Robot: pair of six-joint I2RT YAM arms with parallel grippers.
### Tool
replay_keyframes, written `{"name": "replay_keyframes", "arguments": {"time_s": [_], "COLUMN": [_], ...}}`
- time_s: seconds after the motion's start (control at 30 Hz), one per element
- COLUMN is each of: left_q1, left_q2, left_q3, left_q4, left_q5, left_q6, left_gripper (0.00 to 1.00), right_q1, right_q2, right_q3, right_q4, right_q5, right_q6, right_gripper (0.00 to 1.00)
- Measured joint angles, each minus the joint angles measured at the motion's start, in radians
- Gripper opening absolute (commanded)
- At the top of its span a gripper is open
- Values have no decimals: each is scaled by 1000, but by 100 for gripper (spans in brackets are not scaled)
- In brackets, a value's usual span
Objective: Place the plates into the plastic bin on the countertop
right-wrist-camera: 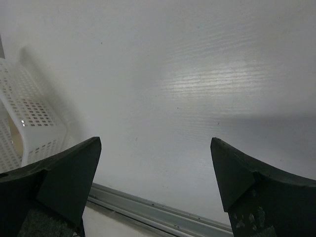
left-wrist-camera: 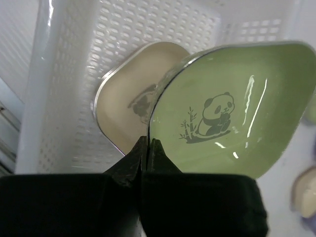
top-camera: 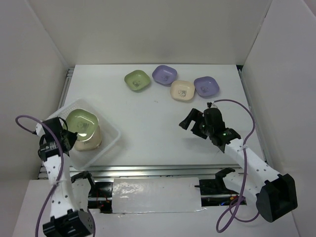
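Clearly the job is under way but not close to finished. The left end effector [left-wrist-camera: 148,146] is pinched tight on the near rim of a green plate [left-wrist-camera: 232,108] and holds it tilted above the bin [top-camera: 109,139], which sits at the near left of the counter [top-camera: 148,128]. Under that plate, inside the bin, lies a cream plate [left-wrist-camera: 126,96]. From above it may be a small stack, though I cannot tell how many are in it. So at least one plate is in, and the green one is not yet let go. Four more sit in a loose row at the far side of the counter: a far green plate [top-camera: 137,80], a purple plate [top-camera: 164,74], a far cream plate [top-camera: 182,91] and a second purple plate [top-camera: 206,86]. The right end effector [right-wrist-camera: 155,168] hangs over bare counter at the right, near that row but touching nothing, its jaws wide apart and empty. By my reckoning, setting down the green plate comes next, then four more trips.
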Motion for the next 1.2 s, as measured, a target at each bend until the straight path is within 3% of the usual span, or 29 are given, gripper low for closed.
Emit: {"name": "replay_keyframes", "arguments": {"time_s": [0.23,0.5,0.53,0.57,0.63,0.67,0.83,0.97,1.2], "left_q1": [0,10,19,29,40,45,47,40,-12], "left_q2": [-267,-289,-287,-284,-279,-280,-286,-277,-275], "left_q3": [-156,-308,-317,-322,-324,-323,-232,-47,131], "left_q4": [31,83,92,99,105,108,56,22,40], "left_q5": [82,116,124,129,134,134,124,102,131], "left_q6": [-195,-381,-395,-402,-410,-424,-429,-392,-304], "left_gripper": [0,3,9,38,71,99,99,99,99], "right_q1": [-30,-72,-75,-77,-79,-80,-85,-132,-280], "right_q2": [-9,-50,-52,-52,-51,-50,-29,28,333], "right_q3": [-31,-48,-51,-55,-61,-63,-63,-56,136], "right_q4": [12,16,19,21,21,21,37,63,129], "right_q5": [-32,-71,-79,-86,-97,-102,-116,-115,-35], "right_q6": [-19,-46,-49,-51,-55,-57,-70,-61,35], "right_gripper": [100,100,100,100,100,100,100,100,100]}}
